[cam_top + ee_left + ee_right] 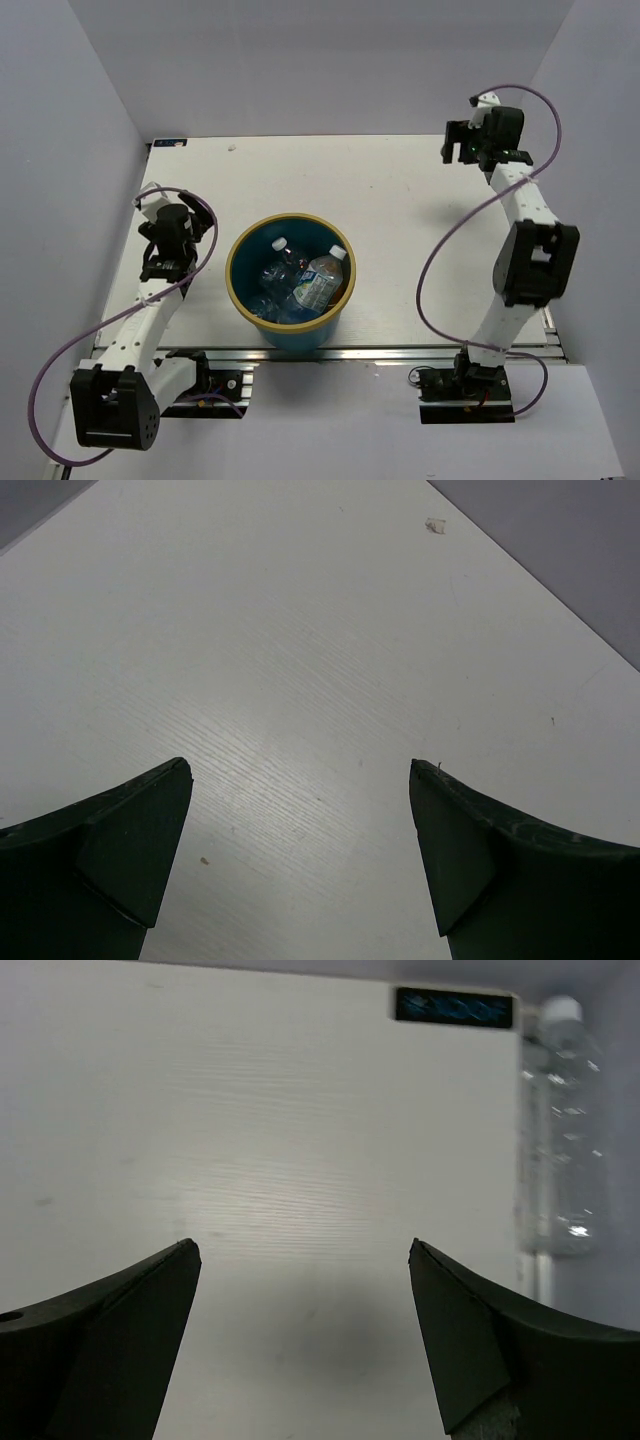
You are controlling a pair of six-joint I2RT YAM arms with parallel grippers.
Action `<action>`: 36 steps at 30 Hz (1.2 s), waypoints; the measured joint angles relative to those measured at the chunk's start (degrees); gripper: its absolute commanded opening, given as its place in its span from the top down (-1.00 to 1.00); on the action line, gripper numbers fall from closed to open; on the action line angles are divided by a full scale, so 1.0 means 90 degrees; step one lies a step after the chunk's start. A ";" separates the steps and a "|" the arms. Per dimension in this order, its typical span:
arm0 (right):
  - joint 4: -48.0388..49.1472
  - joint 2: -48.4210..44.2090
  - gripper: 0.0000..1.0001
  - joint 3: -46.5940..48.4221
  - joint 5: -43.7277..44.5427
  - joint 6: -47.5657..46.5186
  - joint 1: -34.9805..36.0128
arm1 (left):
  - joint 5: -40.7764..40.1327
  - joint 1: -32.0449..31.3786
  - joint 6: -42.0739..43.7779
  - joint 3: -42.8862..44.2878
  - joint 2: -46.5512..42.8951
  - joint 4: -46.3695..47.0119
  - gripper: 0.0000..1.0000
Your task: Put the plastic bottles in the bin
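Clear unlabelled plastic bottle [560, 1130]: likely light, thin-walled, slippery; best pinched mid-body with right gripper [302, 1247], spread wide and empty like left gripper [300, 765].

The top camera looked steeply down from the near side, holding the whole table [400, 200]. Wrist cameras sat close behind the left gripper [300, 768] and right gripper [302, 1245], facing that same tabletop beyond their jaws.

teal bin [230, 270] upright, holding several clear bottles [312, 284] (white caps); one unlabelled bottle [562, 1140] lies outside.
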 measured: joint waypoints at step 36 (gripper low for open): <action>0.1953 0.5095 -0.58 0.3223 0.4551 -0.2994 -0.0862 | 0.0619 0.0000 0.0420 0.0478 0.1698 0.0901 -0.96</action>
